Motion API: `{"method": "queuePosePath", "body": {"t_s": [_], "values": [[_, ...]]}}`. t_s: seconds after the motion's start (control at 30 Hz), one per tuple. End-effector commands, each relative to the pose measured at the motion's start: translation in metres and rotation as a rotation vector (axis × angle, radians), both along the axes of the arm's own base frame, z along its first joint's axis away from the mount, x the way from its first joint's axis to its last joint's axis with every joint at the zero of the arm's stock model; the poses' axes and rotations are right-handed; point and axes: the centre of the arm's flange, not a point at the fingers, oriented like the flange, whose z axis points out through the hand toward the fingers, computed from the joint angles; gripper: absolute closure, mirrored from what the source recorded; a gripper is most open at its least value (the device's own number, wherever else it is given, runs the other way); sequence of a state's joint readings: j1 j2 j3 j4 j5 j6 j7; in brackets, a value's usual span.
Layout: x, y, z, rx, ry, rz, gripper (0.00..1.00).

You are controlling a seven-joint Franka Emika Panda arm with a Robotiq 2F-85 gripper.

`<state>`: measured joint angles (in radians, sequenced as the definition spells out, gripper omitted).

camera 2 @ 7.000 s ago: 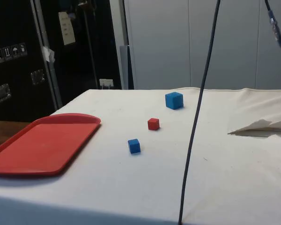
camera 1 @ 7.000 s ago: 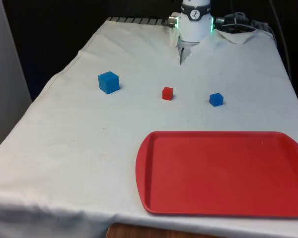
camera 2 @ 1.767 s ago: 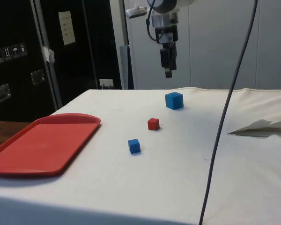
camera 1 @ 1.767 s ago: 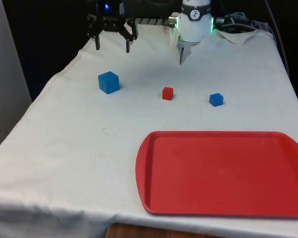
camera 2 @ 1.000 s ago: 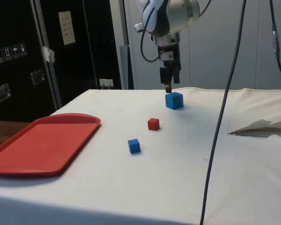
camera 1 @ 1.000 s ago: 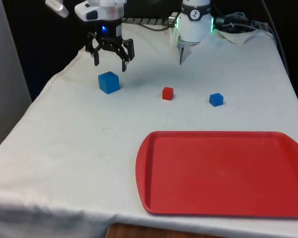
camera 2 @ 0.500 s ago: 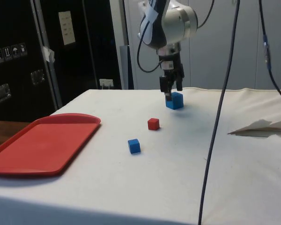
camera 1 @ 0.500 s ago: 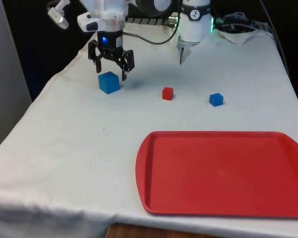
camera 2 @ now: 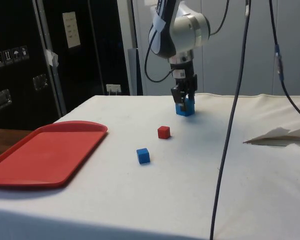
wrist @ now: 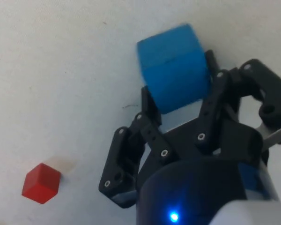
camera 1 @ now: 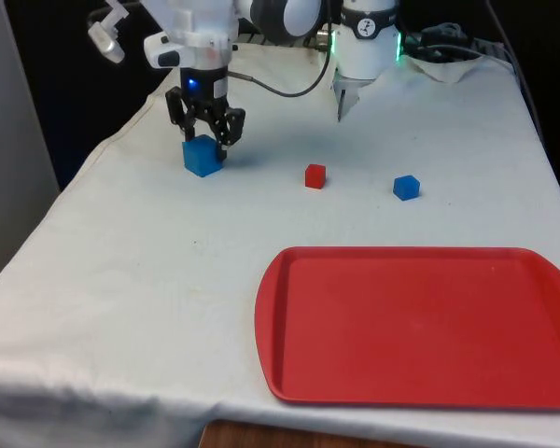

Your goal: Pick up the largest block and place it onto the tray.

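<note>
beside red block [camera 1: 315, 175], gripper [camera 1: 204, 140] fingers closed on large blue block [camera 1: 203, 156]; small blue block [camera 1: 406, 188] apart.

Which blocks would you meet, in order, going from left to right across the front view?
large blue block → red block → small blue block

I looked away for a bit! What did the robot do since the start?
The gripper came in and dropped down over the big blue block, its fingers on either side of it. The block, the small red block, small blue block and red tray stayed put.
</note>
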<state>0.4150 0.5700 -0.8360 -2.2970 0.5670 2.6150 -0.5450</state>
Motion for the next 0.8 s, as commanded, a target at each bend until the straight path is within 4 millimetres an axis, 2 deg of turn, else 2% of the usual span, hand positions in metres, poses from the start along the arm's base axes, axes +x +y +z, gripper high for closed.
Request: {"method": "queuePosePath", "body": {"t_s": [0.0,0.07,0.33,0.5,0.53,0.77], "values": [[0.001,0.0,0.0,0.0,-0.008,-0.004,0.84],[0.001,-0.001,0.0,-0.001,-0.009,-0.007,1.0],[0.001,-0.001,0.0,-0.001,-0.009,-0.011,1.0],[0.009,0.002,0.01,-0.005,-0.029,-0.027,1.0],[0.009,0.002,0.006,-0.005,-0.023,-0.022,1.0],[0.015,0.006,0.025,0.003,-0.07,-0.049,1.0]]}}
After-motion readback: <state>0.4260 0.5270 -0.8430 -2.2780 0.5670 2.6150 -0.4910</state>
